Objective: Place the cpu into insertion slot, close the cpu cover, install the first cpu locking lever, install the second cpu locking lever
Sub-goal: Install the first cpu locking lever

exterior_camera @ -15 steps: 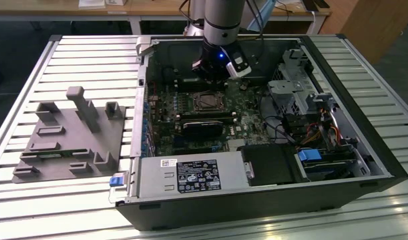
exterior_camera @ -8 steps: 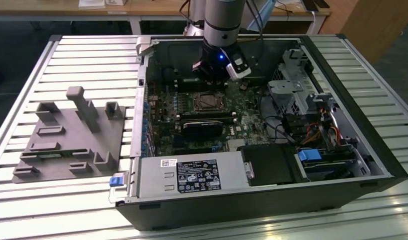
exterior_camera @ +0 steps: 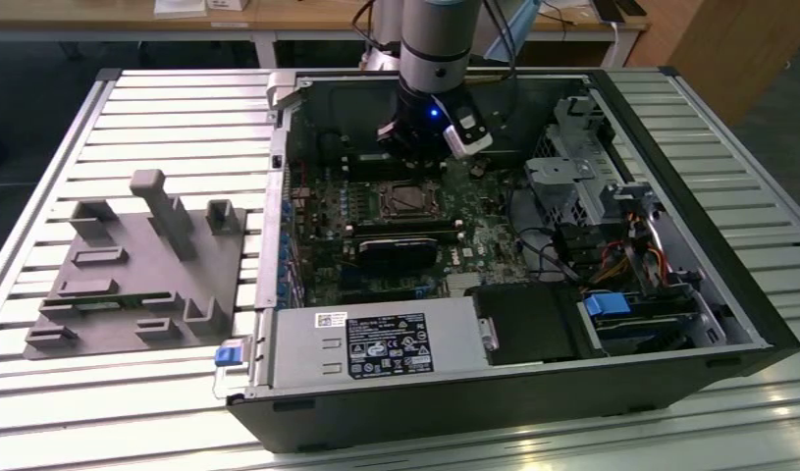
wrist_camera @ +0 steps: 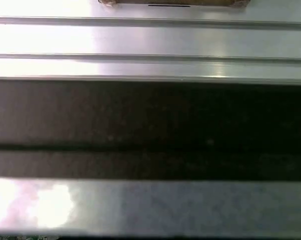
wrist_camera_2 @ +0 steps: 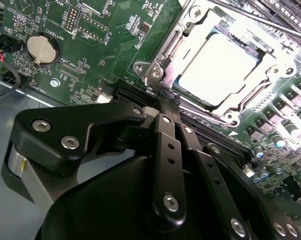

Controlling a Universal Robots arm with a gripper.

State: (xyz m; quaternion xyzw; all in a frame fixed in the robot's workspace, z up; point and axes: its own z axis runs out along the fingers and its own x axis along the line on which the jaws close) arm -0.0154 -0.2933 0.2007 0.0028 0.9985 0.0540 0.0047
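The cpu (wrist_camera_2: 221, 67) lies pale and silvery in the insertion slot (exterior_camera: 406, 199) on the green board. The cpu cover (wrist_camera_2: 270, 75), a thin metal frame, lies flat around its face. Thin wire levers run along the socket's edges, one (wrist_camera_2: 173, 37) beside the cover's side and another (wrist_camera_2: 210, 111) along the edge closest to my fingers. I cannot tell whether they are latched. My gripper (wrist_camera_2: 162, 102) hovers just off the socket's corner, shut with nothing between its black fingers (wrist_camera_2: 166, 150). In the exterior view the gripper (exterior_camera: 423, 162) hangs just behind the slot.
The open computer case (exterior_camera: 662, 128) lies on a slatted metal table. A black heatsink block (exterior_camera: 400, 245) sits in front of the slot, a power supply (exterior_camera: 373, 345) nearer still, drive cages (exterior_camera: 576, 186) at the exterior view's right. A grey fixture (exterior_camera: 137, 265) stands at its left.
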